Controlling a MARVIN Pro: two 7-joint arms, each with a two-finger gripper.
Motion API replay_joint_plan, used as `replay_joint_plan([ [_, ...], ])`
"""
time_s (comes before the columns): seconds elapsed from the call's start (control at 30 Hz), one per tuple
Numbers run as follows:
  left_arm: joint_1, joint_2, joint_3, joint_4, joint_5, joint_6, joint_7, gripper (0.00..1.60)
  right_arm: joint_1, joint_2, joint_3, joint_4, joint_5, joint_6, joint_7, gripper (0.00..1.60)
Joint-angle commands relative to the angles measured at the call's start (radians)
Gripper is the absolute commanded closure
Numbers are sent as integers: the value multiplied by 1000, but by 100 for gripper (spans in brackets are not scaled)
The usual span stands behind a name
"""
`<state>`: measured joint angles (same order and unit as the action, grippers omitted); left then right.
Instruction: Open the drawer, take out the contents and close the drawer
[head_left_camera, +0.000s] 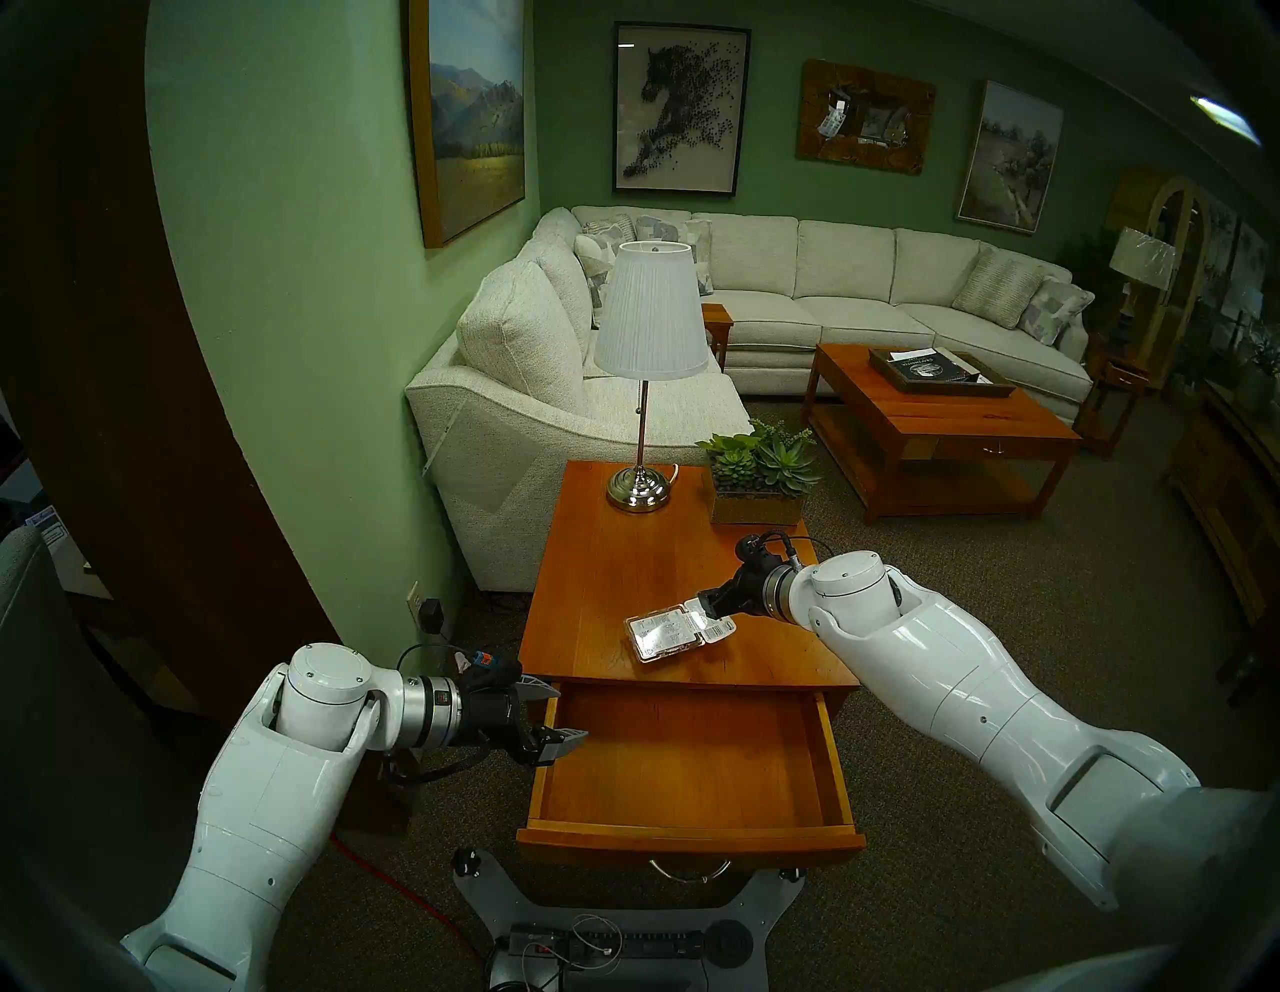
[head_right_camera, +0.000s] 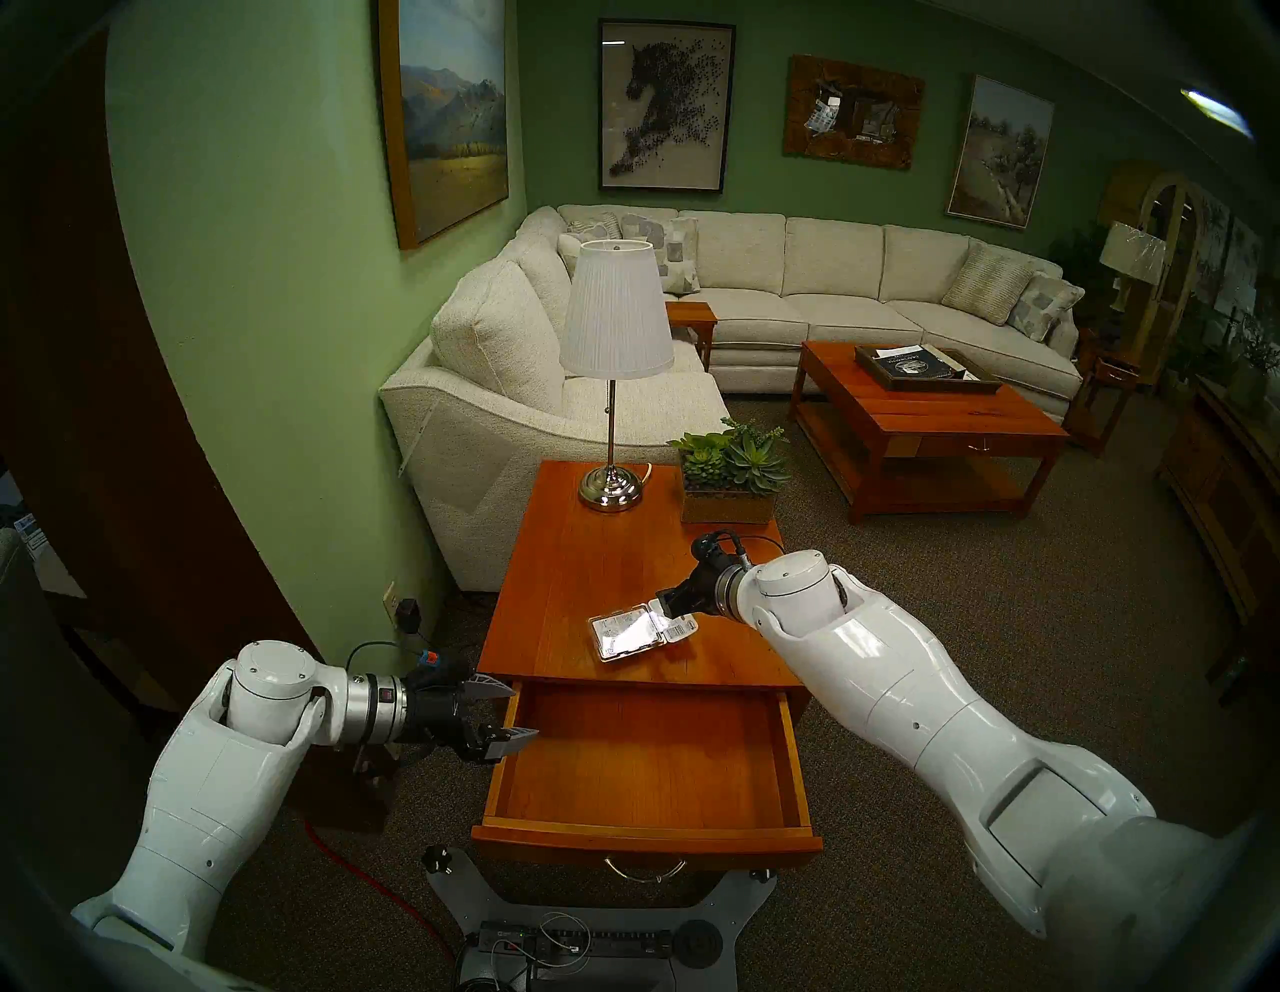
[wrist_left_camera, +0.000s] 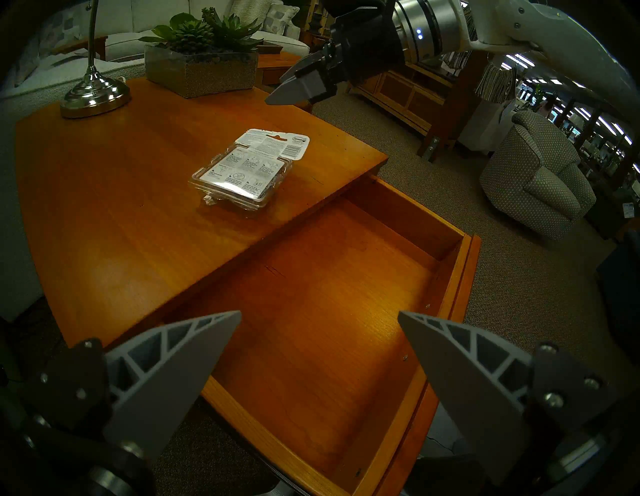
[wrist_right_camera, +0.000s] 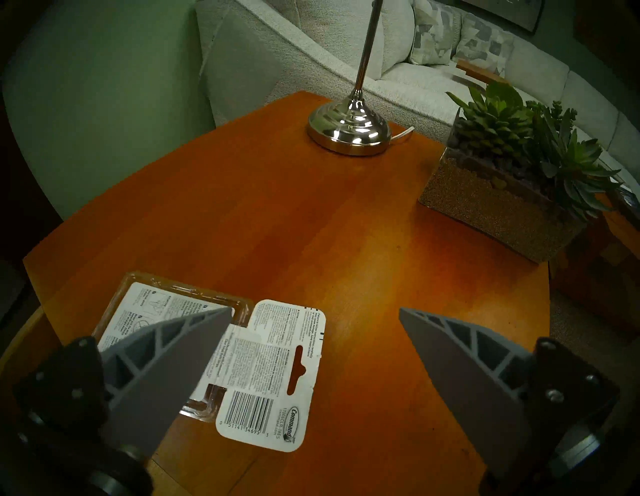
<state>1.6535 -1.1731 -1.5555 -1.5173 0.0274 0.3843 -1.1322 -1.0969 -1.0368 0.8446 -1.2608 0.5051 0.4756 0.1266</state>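
Note:
The drawer (head_left_camera: 692, 762) of the orange-brown side table (head_left_camera: 609, 568) is pulled fully out, and its inside is bare. Its silver handle (head_left_camera: 689, 869) hangs on the front. The clear blister pack (head_left_camera: 668, 632) with white printed card lies flat on the table top near the front edge; it also shows in the right wrist view (wrist_right_camera: 270, 363). My right gripper (head_left_camera: 703, 609) is open and empty, a little above the pack's hang-tab end. My left gripper (head_left_camera: 562, 713) is open and empty at the drawer's left side wall.
A table lamp (head_left_camera: 641, 478) and a succulent planter (head_left_camera: 758, 485) stand at the back of the table top. A white sofa (head_left_camera: 526, 388) lies behind, a coffee table (head_left_camera: 935, 415) at the right. My base (head_left_camera: 623, 928) sits under the drawer front.

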Motion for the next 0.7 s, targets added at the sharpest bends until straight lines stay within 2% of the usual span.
replay_joint_plan([
  [0.0, -22, 0, -7, -22, -6, -1, -3, 0, -22, 72, 1, -126, -12, -9, 18, 0],
  [0.23, -21, 0, -6, -18, -4, -3, -2, 0, -86, 107, -29, -194, -4, -9, 68, 0],
  [0.67, -18, -2, -5, -9, 0, -5, 0, 0, -208, 218, -59, -367, -7, -14, 104, 0],
])
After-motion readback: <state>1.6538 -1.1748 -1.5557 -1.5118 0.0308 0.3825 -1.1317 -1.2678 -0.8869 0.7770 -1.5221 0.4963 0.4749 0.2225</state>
